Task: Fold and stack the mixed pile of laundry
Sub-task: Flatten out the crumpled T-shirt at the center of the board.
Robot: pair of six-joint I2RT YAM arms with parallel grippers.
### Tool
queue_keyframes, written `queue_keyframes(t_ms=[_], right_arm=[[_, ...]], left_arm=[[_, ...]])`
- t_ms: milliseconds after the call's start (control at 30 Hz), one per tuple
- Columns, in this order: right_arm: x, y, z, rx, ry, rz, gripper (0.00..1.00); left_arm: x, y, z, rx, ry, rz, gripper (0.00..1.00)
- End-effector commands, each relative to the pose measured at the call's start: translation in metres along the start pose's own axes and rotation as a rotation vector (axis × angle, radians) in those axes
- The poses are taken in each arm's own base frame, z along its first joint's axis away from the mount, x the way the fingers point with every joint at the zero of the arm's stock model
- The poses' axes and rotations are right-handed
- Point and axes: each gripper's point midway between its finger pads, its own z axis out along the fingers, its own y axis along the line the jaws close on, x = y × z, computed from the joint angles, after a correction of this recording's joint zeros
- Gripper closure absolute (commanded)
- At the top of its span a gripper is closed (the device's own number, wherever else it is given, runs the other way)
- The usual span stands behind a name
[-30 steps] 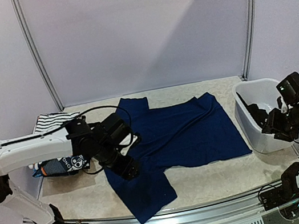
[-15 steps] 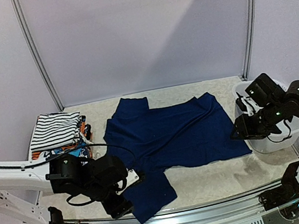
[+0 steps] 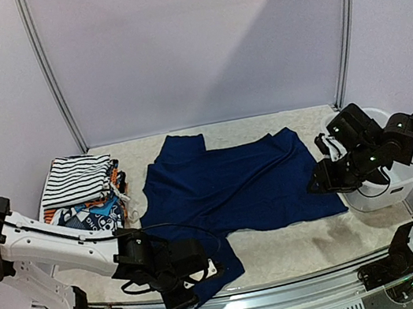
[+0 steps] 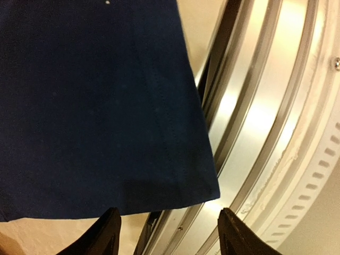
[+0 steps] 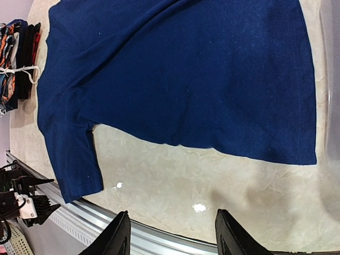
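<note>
A navy blue shirt point(image 3: 236, 185) lies spread flat across the table, one sleeve point(image 3: 211, 270) reaching to the front edge. My left gripper point(image 3: 189, 292) hovers at that sleeve's end. In the left wrist view the sleeve hem point(image 4: 106, 117) lies just ahead of the open left gripper point(image 4: 169, 234), with nothing between the fingers. My right gripper point(image 3: 318, 185) hangs over the shirt's right edge. It shows open point(image 5: 171, 239) above bare table, near the shirt's lower hem point(image 5: 212, 79). A striped garment point(image 3: 75, 180) tops a folded stack with cartoon-print cloth point(image 3: 89, 215) at the left.
A white plastic tub point(image 3: 407, 181) stands at the right edge, behind the right arm. The metal rail point(image 4: 276, 133) of the table's front edge runs right under the left gripper. The folded stack point(image 5: 16, 58) shows at the far corner in the right wrist view.
My left arm swung from the shirt's left side down to the front sleeve end, uncovering the stack. My right arm came out of the tub to the shirt's right edge.
</note>
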Motion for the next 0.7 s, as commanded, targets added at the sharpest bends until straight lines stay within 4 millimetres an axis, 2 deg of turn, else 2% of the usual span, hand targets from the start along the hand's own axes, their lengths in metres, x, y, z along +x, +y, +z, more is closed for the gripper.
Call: queue_keyframes(t_ms=[0,267,400,567,667], right_arm=[[0.0,-0.001,0.005,0.016,-0.007,0.002,0.45],[0.003,-0.002,0.01,0.025,0.015,-0.001,0.45],[0.005,-0.003,0.013,0.032,0.034,-0.014,0.45],[0.004,-0.005,0.017,0.048,0.037,-0.022,0.45],[0.001,-0.006,0.017,0.06,0.025,-0.02,0.45]], left_arm=[[-0.007,-0.015,0.005,0.052,0.004,0.056,0.38],[0.002,-0.02,0.028,0.057,0.085,0.077,0.42],[0.007,-0.019,0.039,0.04,0.126,0.075,0.5],[0.009,-0.016,0.043,0.024,0.147,0.073,0.8],[0.006,-0.014,0.039,0.014,0.133,0.074,0.91]])
